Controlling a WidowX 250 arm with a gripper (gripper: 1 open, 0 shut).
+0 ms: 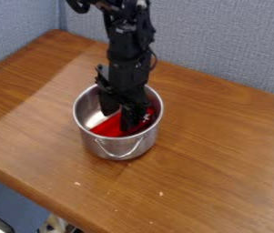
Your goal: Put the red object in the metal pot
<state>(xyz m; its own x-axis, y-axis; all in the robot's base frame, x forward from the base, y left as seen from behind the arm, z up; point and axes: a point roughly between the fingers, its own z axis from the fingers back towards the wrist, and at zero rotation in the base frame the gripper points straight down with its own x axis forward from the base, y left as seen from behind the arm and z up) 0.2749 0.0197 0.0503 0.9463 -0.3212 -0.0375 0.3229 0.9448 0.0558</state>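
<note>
The gripper (126, 111) points straight down inside the metal pot (93, 136); the red object (111, 126) lies at its 7 o'clock (finger spread and any grip: cannot tell).

Red object (110, 126) inside metal pot (117, 146), fingers (129, 116) lowered in.
</note>
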